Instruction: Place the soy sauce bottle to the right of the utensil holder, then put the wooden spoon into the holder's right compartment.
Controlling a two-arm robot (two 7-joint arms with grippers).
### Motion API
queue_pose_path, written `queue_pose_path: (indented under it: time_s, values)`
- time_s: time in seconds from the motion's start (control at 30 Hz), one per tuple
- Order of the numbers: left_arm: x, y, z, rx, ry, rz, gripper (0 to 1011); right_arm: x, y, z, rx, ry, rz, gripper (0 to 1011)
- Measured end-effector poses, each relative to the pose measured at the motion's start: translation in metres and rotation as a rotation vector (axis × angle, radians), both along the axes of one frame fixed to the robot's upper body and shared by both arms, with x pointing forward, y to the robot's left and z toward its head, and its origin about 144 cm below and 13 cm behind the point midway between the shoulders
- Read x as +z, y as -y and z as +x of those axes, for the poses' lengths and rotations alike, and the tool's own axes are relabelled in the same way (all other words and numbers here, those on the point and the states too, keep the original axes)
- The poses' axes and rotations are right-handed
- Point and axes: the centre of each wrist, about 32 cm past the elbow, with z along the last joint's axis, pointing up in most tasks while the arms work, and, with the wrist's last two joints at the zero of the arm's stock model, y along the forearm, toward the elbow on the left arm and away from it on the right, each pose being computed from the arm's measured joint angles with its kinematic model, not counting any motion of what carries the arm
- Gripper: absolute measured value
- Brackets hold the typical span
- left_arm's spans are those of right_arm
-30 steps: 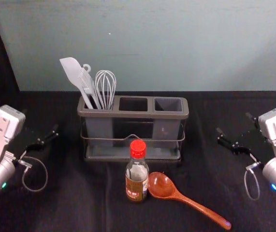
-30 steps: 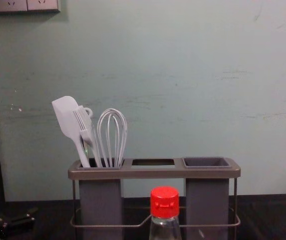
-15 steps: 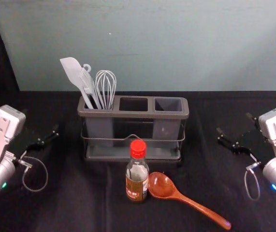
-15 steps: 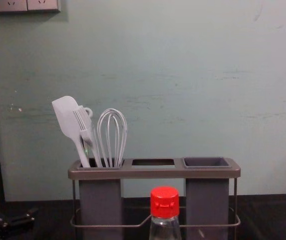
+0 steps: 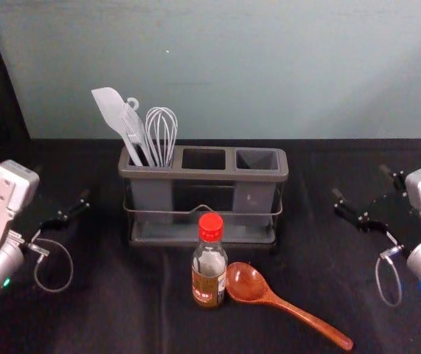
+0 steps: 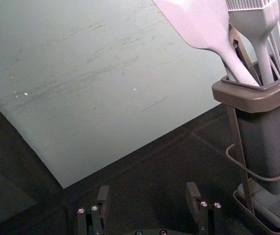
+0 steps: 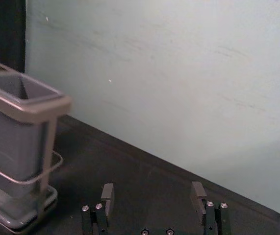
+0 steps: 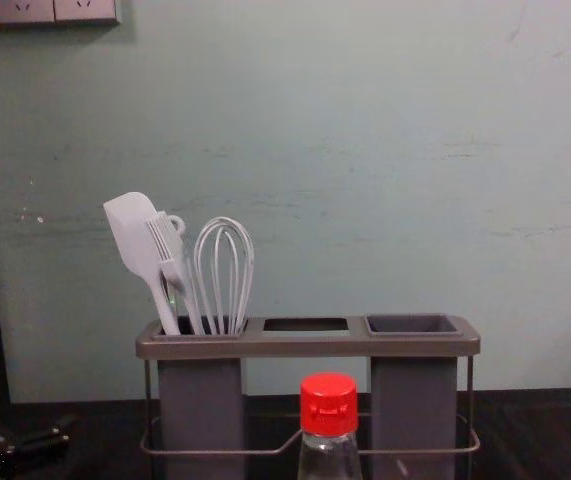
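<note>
The soy sauce bottle [image 5: 209, 269], red-capped, stands upright in front of the grey utensil holder [image 5: 203, 175]. Close to its right lies the wooden spoon [image 5: 248, 285], handle angled toward the front right. The holder's right compartment [image 8: 412, 324] has nothing sticking out of it. My left gripper [image 5: 61, 186] is parked left of the holder; its fingers are apart in the left wrist view, where the gripper [image 6: 148, 192] holds nothing. Out to the right of the holder is my right gripper [image 5: 359, 183], well away from bottle and spoon. In the right wrist view this gripper [image 7: 153, 190] is open and empty.
A white spatula [image 5: 111, 111], a brush and a whisk [image 5: 161, 133] stand in the holder's left compartment. A pale wall [image 5: 269, 70] rises behind the black-covered table [image 5: 107, 295]. Dark cloth hangs at the far left.
My right arm and gripper have shifted slightly outward to the right, away from the holder. The left arm, bottle, spoon and holder stay where they were.
</note>
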Motion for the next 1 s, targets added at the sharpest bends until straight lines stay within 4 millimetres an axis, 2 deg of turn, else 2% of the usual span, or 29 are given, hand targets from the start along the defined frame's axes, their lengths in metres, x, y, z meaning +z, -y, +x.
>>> queue_pose_path:
  time_s: [0.27, 0.67, 1.0]
  values:
    - [0.0, 0.0, 0.0, 0.0, 0.0, 0.0, 1011, 0.01, 0.004, -0.017, 0.072, 0.008, 0.057, 1002]
    - [0.0, 0.0, 0.0, 0.0, 0.0, 0.0, 1012, 0.014, 0.026, -0.052, 0.256, -0.042, 0.177, 1002]
    - [0.0, 0.0, 0.0, 0.0, 0.0, 0.0, 1011, 0.022, 0.019, -0.057, 0.43, -0.098, 0.204, 1003]
